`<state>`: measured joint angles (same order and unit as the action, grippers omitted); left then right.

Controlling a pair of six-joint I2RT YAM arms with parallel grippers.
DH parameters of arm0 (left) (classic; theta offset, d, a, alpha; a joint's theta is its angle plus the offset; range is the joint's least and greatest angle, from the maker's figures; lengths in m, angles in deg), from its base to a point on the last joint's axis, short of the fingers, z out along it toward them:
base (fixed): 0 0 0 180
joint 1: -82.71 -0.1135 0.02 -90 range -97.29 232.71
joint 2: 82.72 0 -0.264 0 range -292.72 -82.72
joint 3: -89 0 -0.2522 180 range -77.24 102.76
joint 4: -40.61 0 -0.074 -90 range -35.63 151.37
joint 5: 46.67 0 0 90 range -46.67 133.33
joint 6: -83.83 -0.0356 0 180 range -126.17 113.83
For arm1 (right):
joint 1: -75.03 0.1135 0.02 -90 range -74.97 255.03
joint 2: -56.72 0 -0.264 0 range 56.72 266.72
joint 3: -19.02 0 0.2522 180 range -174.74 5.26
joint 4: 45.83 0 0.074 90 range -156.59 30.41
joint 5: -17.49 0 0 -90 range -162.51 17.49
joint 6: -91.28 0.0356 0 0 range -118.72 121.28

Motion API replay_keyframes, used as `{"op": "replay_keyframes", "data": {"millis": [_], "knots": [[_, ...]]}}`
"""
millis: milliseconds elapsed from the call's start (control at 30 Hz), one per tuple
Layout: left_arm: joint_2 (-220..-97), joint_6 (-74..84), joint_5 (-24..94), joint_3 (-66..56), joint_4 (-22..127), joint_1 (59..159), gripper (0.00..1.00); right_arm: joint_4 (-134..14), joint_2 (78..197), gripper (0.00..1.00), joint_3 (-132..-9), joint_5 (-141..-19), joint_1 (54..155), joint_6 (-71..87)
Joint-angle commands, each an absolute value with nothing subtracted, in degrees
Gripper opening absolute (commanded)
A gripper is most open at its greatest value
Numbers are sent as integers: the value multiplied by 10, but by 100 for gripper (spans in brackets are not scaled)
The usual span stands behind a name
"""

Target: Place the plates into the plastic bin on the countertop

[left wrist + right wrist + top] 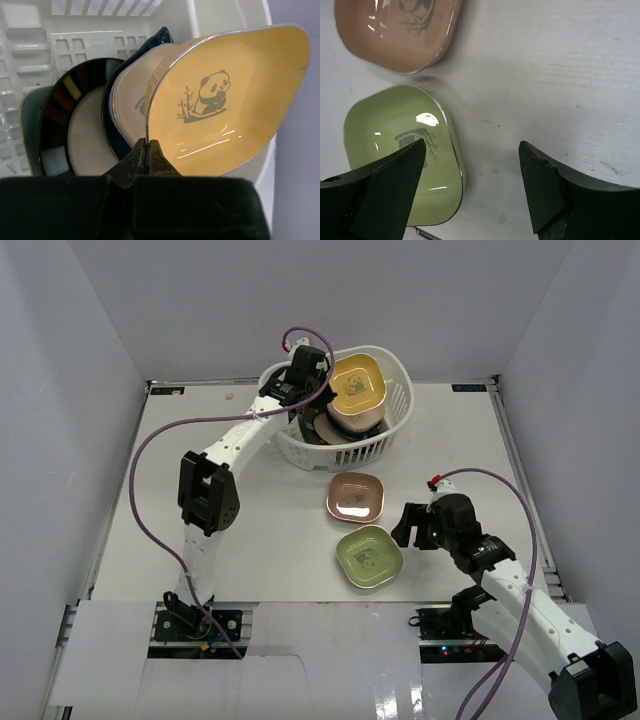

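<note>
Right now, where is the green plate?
In the top view, the green plate lies on the table right of centre, just in front of the brown plate, beside the open right gripper.

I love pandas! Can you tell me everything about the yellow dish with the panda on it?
The yellow dish is small and rounded-square, shiny like glazed ceramic, with a thin silvery rim and a grey panda beside bamboo drawn inside. It is tilted partway at the right end of the white plastic bin, its inside showing from above. The left gripper is shut on its rim. A cream dish leans just behind it; whether they touch cannot be seen.
</note>
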<state>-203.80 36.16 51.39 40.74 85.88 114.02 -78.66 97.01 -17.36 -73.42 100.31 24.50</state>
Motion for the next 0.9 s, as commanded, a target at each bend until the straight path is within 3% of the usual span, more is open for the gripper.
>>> {"op": "replay_keyframes", "data": {"millis": [0,67,167,200,333,400,433,500,533,600,767,867], "knots": [[-2066,362,559,475,851,1142,0,-757,983,81,-154,-794,1010,253],[-2104,357,567,512,855,1143,0,-747,990,80,-143,-805,1014,256],[-2138,354,568,549,872,1143,17,-735,993,78,-131,-816,1017,264],[-2149,354,568,553,872,1142,31,-732,995,77,-129,-817,1019,267],[-2128,350,565,536,868,1141,65,-720,1018,69,-126,-824,1025,268],[-2104,332,564,525,860,1141,74,-707,1040,66,-125,-830,1029,268],[-2073,326,563,510,853,1142,78,-703,1048,56,-125,-836,1031,268],[-2031,311,557,485,848,1142,79,-703,1056,39,-128,-835,1033,269],[-2005,301,553,439,841,1142,79,-709,1054,23,-131,-829,1034,269],[-1912,290,536,370,829,1142,78,-724,1033,10,-140,-821,1038,269],[-1654,286,509,48,799,1145,76,-827,956,8,-206,-845,1042,266],[-1558,294,488,-79,803,1151,75,-873,935,8,-293,-845,1045,262]]}}
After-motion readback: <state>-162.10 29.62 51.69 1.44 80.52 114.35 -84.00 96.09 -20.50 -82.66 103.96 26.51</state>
